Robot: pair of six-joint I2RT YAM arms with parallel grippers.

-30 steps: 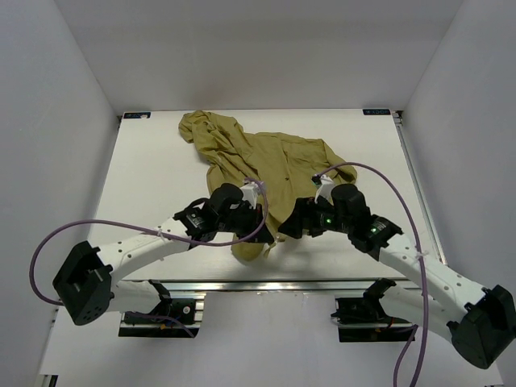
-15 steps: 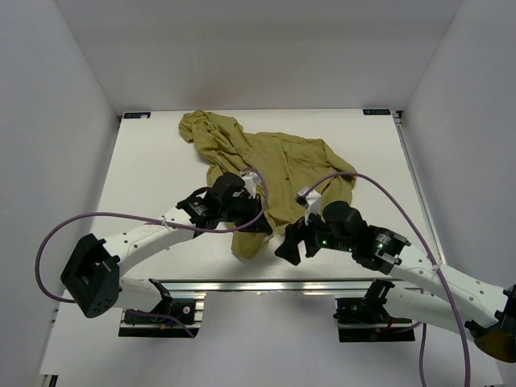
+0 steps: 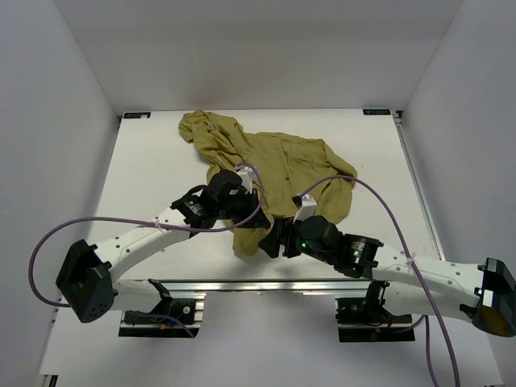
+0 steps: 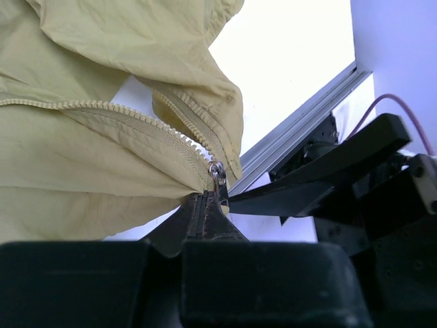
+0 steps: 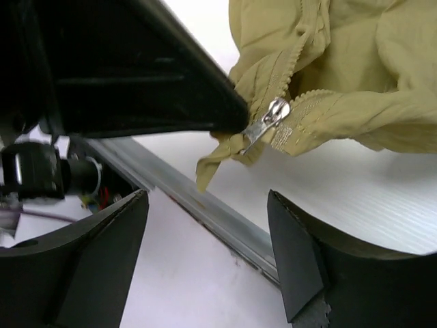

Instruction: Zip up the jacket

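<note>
Now the zipper pull (image 5: 268, 119) sits just ahead of my wide-open right end effector (image 5: 205, 199), while the left end effector (image 4: 205, 208) clamps the jacket (image 3: 282, 161) hem beside it.

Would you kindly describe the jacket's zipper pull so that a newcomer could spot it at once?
Start from the olive-yellow jacket on the white table and follow it to its near hem, where the left gripper pinches the fabric. Right beside that pinch, where the two toothed rows meet, sits the zipper pull: small, silver and shiny, the only glint among matte cloth.
</note>
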